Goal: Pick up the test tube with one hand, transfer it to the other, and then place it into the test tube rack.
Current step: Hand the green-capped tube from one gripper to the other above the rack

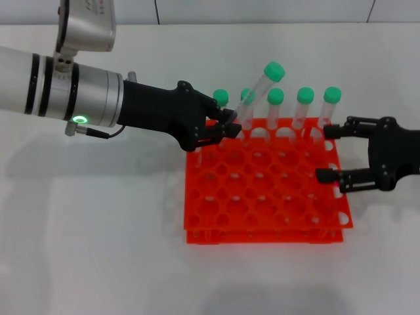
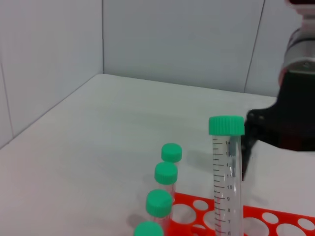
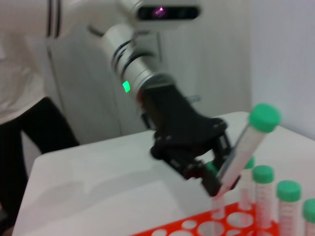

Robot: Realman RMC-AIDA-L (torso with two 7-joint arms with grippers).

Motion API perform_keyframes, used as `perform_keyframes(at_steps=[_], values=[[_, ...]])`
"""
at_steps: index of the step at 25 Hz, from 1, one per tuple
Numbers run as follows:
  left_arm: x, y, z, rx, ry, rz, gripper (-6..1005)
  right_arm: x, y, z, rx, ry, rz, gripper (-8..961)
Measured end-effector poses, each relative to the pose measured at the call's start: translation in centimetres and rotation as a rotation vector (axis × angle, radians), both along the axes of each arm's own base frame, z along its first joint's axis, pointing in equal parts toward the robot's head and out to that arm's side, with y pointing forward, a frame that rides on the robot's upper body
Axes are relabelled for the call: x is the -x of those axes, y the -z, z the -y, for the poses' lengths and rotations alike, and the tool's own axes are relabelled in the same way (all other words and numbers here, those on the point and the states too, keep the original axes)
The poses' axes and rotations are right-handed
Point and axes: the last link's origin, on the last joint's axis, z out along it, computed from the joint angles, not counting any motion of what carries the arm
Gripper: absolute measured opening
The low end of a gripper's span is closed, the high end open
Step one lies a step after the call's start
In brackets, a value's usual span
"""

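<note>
My left gripper (image 1: 233, 128), the one with the green ring, is shut on the lower part of the test tube (image 1: 257, 97). The tube has a green cap and leans to the right over the back row of the orange-red test tube rack (image 1: 262, 197). The left wrist view shows the tube (image 2: 226, 172) upright and close. The right wrist view shows it (image 3: 246, 142) tilted in the left gripper (image 3: 211, 172). My right gripper (image 1: 330, 153) is open and empty at the rack's right edge, apart from the tube.
Several other green-capped tubes (image 1: 305, 105) stand in the rack's back row, close on both sides of the held tube; they also show in the left wrist view (image 2: 166, 173). The rack's front rows (image 1: 262, 216) hold no tubes. White table (image 1: 98, 249) lies all around.
</note>
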Motion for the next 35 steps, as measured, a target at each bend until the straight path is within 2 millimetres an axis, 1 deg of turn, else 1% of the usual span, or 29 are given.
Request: perform_keyframes(at_steps=[6, 9, 15, 21, 29, 35], values=[[0.1, 0.2, 0.2, -0.005, 0.018, 0.003, 255, 0.7, -0.4, -0.4, -0.023, 0.064, -0.137, 868], [0.1, 0.2, 0.2, -0.005, 0.019, 0.004, 257, 0.7, -0.3, -0.4, -0.035, 0.081, -0.19, 868], [-0.1, 0.5, 0.1, -0.012, 0.018, 0.005, 262, 0.4, 0.6, -0.2, -0.078, 0.087, -0.294, 868], [-0.3, 0.8, 0.1, -0.015, 0.023, 0.003, 267, -0.1, 1.3, 0.0, -0.168, 0.111, -0.416, 868], [-0.6, 1.3, 0.3, -0.01, 0.038, 0.009, 274, 0.3, 2.7, 0.0, -0.203, 0.128, -0.481, 869], [-0.7, 1.3, 0.2, -0.014, 0.043, 0.015, 279, 0.7, 3.8, 0.0, -0.22, 0.125, -0.51, 851]])
